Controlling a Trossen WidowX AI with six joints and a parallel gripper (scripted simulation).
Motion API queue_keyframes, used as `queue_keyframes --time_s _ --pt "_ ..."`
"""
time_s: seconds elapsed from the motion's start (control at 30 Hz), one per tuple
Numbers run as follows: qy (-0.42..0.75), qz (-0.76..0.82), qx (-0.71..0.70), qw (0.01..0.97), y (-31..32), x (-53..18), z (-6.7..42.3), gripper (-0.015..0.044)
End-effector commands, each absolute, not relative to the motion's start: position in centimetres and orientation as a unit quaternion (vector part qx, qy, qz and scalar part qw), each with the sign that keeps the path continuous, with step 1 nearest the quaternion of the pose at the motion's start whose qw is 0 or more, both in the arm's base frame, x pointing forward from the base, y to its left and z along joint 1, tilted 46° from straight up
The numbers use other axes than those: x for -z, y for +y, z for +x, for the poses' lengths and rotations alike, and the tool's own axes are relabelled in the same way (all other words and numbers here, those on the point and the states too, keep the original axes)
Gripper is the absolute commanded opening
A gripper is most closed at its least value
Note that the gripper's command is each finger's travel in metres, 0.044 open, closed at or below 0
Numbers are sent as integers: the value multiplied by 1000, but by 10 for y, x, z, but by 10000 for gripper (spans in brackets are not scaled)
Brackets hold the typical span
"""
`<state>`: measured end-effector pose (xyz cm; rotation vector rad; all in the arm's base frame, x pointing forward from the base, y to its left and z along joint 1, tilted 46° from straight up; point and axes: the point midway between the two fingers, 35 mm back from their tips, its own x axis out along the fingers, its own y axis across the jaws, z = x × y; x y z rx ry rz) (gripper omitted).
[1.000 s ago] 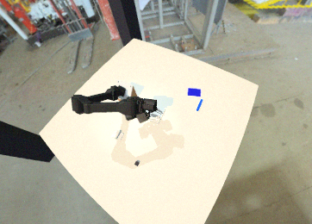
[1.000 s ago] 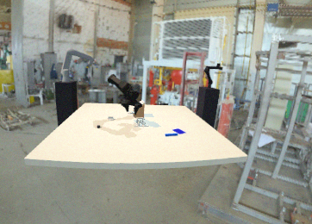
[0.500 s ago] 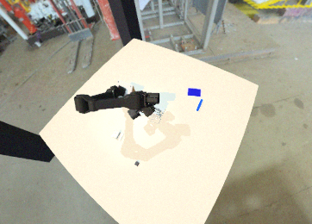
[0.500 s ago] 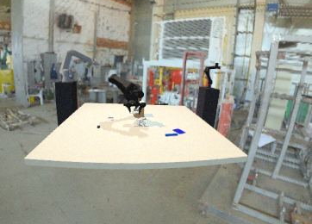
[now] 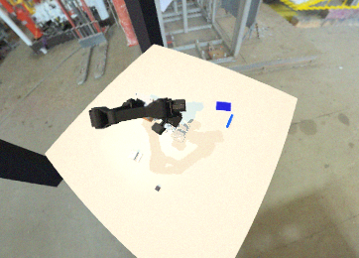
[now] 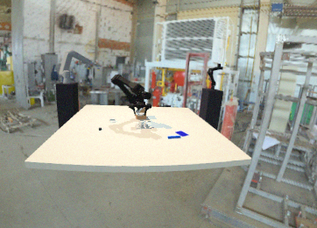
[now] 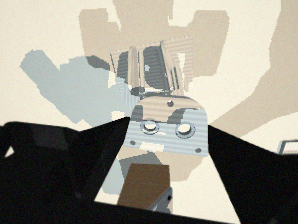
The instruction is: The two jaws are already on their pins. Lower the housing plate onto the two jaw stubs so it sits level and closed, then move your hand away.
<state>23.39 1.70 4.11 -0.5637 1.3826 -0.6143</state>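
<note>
My gripper [image 5: 166, 124] [image 6: 140, 112] is shut on the housing plate [image 7: 167, 137], a light striped plate with a rounded top edge and two large ringed holes. The dark fingers grip its left and right edges in the wrist view. The grey, ribbed jaw assembly [image 5: 180, 133] [image 6: 144, 125] [image 7: 152, 67] stands on the table, just beyond the plate's rounded edge in the wrist view. The plate overlaps the near end of the jaws in that view, so the stubs are hidden. I cannot tell whether plate and jaws touch.
A brown block [image 7: 142, 182] with a grey metal part beside it shows below the plate in the wrist view. A blue block [image 5: 223, 106] [image 6: 181, 133], a blue bar [image 5: 229, 121] [image 6: 174, 137], a small whitish piece [image 5: 137, 156] [image 6: 112, 120] and a small dark cube [image 5: 158, 188] [image 6: 100, 129] lie apart.
</note>
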Motion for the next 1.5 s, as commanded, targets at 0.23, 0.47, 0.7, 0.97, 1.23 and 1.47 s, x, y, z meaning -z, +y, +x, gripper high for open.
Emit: queue_keyframes --time_s 0.23,0.47,0.7,0.97,1.23,1.47 --pt "636 -330 219 663 28 -30 230 351" --pt "636 -330 219 663 28 -30 230 351" --pt "636 -330 219 663 28 -30 230 351" --pt "636 -330 219 663 28 -30 230 351" --pt "636 -330 218 662 26 -31 217 351" --pt "636 -330 218 662 26 -31 217 351"
